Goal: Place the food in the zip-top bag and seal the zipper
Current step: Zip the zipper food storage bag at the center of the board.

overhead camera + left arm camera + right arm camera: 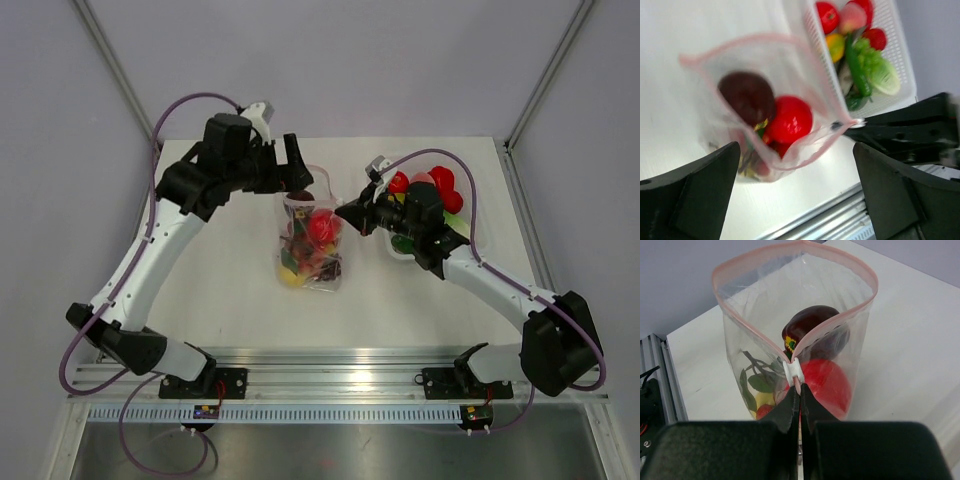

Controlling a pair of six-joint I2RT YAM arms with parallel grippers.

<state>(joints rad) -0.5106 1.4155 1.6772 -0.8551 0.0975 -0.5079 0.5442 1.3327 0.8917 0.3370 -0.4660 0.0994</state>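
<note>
The clear zip-top bag (310,245) stands mid-table with its mouth open; it also shows in the right wrist view (740,340). Inside are a red tomato (827,385), a dark purple fruit (812,325), green leaves and a yellow piece. The pink zipper (717,290) rings the mouth, and its white slider (793,371) sits at the near end. My right gripper (800,392) is shut on the zipper edge just below the slider. My left gripper (795,200) is open and empty, hovering above the bag's mouth (740,42). More food (860,55) lies in the basket.
The white mesh basket (397,252) stands right of the bag, partly under my right arm, and holds red fruit (440,182), a lemon, green vegetables and lettuce. The left wrist view shows its rim (907,75) close to the bag. Metal rails run along the table's near edge.
</note>
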